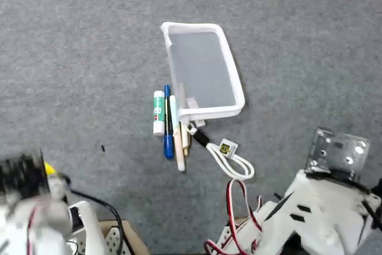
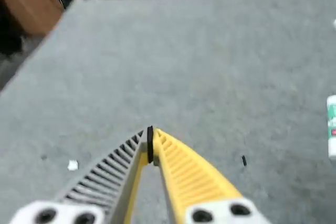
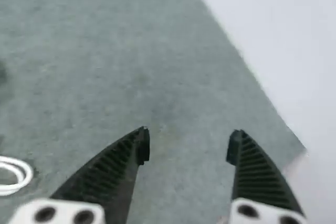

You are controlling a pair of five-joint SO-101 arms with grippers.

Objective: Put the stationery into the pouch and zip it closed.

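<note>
Left gripper [image 2: 150, 148], jaws together; right gripper [image 3: 188, 148], jaws apart; both angled down over the grey mat [image 2: 184, 51], away from the pouch [image 1: 203, 70].

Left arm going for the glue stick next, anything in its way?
Nothing visible does. Between the left gripper and the glue stick lies grey mat with one tiny black speck.

Fingers [image 2: 185, 174] pressed tip to tip above grey counter [image 2: 173, 61]; white green-labelled tube [image 2: 331, 127] well off yellow finger's side.
</note>
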